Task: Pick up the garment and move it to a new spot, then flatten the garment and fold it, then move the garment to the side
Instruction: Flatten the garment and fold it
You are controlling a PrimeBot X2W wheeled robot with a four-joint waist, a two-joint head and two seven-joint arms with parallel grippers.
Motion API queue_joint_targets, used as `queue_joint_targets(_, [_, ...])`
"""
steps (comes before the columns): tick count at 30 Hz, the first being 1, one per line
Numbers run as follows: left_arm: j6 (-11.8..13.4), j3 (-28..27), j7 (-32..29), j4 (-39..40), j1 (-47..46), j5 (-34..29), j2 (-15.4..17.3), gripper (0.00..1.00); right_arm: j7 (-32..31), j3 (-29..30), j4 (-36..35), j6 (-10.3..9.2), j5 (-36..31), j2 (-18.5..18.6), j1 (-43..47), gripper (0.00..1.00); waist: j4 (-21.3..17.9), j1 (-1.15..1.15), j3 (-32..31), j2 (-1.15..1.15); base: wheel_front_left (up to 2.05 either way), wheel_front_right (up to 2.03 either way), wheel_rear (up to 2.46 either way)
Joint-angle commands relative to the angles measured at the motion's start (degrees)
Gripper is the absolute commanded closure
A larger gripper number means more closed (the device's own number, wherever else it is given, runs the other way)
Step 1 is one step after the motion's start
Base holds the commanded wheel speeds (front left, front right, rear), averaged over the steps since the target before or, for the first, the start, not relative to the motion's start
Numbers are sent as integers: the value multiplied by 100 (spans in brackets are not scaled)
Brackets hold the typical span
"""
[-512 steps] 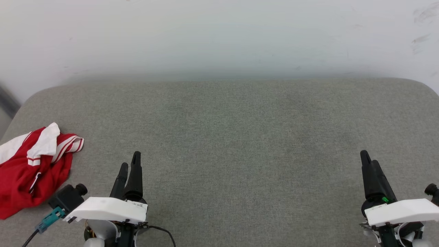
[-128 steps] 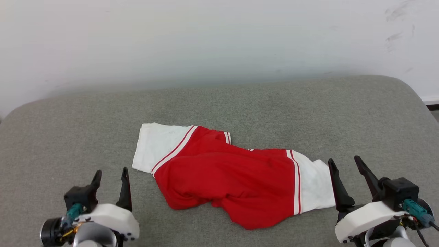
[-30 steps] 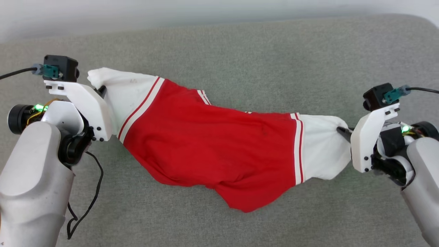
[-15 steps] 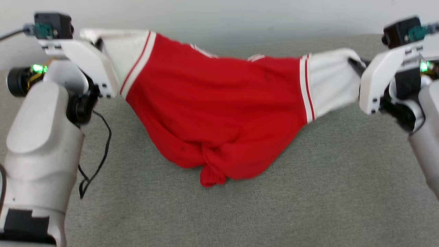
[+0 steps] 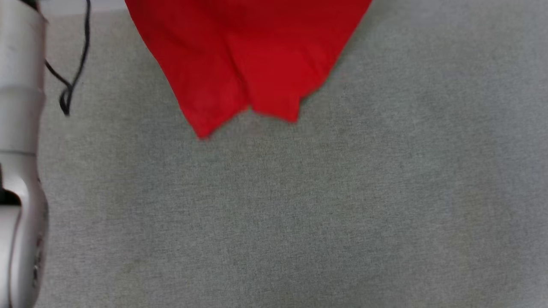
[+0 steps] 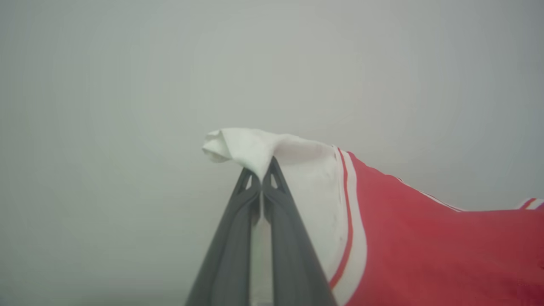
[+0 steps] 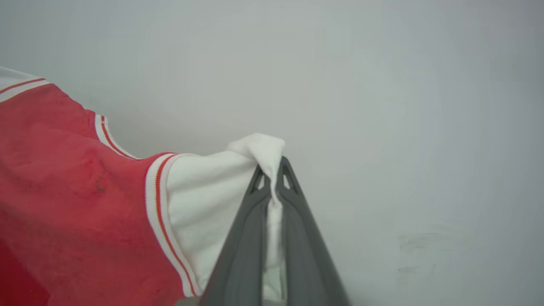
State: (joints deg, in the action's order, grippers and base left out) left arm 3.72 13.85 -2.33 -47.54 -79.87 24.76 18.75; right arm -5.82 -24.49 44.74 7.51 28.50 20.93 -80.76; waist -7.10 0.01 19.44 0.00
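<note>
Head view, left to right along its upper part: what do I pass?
Pale forearm → black cable → red garment → bare grey cushion.

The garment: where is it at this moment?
The garment hangs at the top of the head view over the grey cushion, its white ends pinched by the left claw and the right claw.

Head dn, wrists close; garment (image 5: 257,55) shared
</note>
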Motion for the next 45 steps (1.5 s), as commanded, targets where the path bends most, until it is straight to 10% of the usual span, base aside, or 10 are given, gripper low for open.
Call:
queue_joint_targets(1, [29,-28,158,-17,-230,-58,37,100,186,-9,88,-4,-71,-18,-243,100,2,-1,296,0,0,0,0])
queue_joint_targets(21, [32,38,1022,-376,-1861,-161,-26,100,1355,-780,653,-4,121,3,-1988,100,-36,-1,1568,0,0,0,0])
queue_joint_targets(33, [-435,-50,1362,-1311,-873,236,-129,100,1126,-1410,888,-4,1139,-284,-660,100,-65,-1,1243,0,0,0,0])
queue_joint_targets(45, [-920,-286,1756,-826,2123,608,-169,100,1579,-2114,2,-4,1870,29,2185,100,-4,-1,-117,0,0,0,0])
